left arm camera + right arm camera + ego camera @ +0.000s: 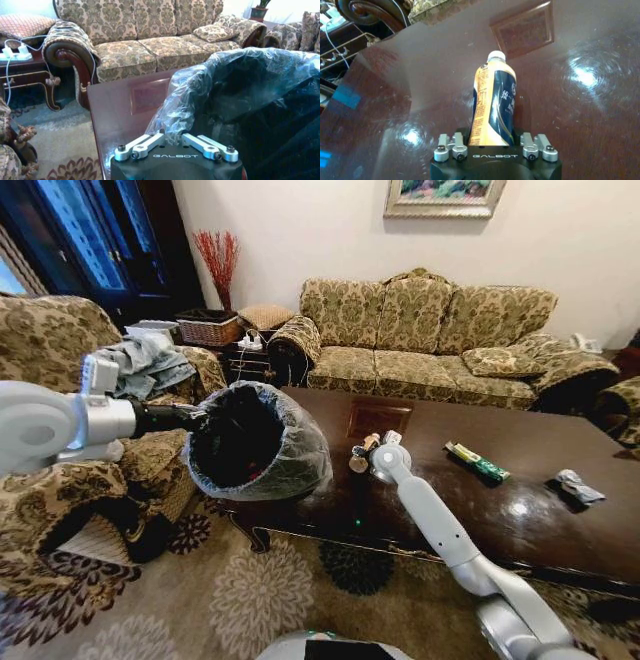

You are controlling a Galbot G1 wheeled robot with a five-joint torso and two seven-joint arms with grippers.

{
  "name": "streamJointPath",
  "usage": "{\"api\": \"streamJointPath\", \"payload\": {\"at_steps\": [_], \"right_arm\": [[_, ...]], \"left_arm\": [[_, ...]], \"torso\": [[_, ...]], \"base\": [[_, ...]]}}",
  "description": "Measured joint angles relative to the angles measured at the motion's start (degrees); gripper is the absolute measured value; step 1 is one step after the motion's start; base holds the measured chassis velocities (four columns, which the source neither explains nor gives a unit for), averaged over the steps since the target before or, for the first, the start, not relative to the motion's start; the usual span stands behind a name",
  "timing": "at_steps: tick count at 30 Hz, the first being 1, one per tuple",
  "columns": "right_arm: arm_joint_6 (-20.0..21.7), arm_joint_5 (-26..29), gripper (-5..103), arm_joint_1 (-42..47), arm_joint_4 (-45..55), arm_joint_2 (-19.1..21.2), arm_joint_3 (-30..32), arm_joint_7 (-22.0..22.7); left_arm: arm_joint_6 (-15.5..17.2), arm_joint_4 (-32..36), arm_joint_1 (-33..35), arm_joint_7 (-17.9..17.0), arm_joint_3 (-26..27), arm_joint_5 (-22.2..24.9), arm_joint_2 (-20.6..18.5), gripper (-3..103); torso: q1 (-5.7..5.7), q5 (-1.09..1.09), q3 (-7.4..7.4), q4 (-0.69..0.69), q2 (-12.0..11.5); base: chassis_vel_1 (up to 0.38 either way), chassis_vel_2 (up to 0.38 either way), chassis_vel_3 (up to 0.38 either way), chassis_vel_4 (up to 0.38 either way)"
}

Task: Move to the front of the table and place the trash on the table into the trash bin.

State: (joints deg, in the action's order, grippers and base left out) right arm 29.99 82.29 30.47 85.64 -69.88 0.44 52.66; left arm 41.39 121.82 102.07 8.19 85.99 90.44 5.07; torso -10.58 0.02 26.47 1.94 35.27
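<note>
My left gripper (196,420) (172,135) is shut on the rim of the trash bin (262,446) (250,93). The black bin, lined with a grey bag, hangs tilted at the left end of the table (520,525) (420,75), mouth toward me. My right gripper (374,456) (492,141) reaches over the table's middle and is closing on the base of the tan bottle (358,456) (495,105), whose white cap points away from the wrist. On the tabletop to the right lie a green-yellow packet (478,462) and a silver-white wrapper (578,487).
A patterned sofa (420,320) stands behind the table and an armchair (50,345) to the left. A wicker basket (210,330) sits on a side table in the back corner. Patterned rug (250,590) covers the floor in front.
</note>
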Motion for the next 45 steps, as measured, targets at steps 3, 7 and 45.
{"api": "streamJointPath", "payload": {"at_steps": [3, 7, 45], "right_arm": [[-0.9, 0.1, 47, 0.0, 2.4, 0.9, -0.2, -0.1], [-2.9, -2.3, 37, -0.8, 8.4, 3.6, -1.2, -2.4], [2.0, 5.3, 57, -37.0, 35.7, 10.5, -25.4, -24.3]], "left_arm": [[-0.2, -0.1, -0.1, 0.1, 0.0, 0.0, 0.0, 0], [-0.4, -0.1, -0.2, 0.1, 0.1, -0.1, -0.1, 0], [0.8, -10.9, 1.4, -0.6, 0.2, 11.3, -23.6, 0]], "torso": [[-0.01, 0.0, 0.0, 0.0, 0.0], [-0.01, 0.0, 0.0, 0.0, 0.0], [-0.01, -0.03, 0.0, 0.01, 0.0]], "base": [[0.0, 0.0, 0.0, 0.0], [0.0, 0.0, 0.0, 0.0], [0.0, 0.0, 0.0, 0.0]]}}
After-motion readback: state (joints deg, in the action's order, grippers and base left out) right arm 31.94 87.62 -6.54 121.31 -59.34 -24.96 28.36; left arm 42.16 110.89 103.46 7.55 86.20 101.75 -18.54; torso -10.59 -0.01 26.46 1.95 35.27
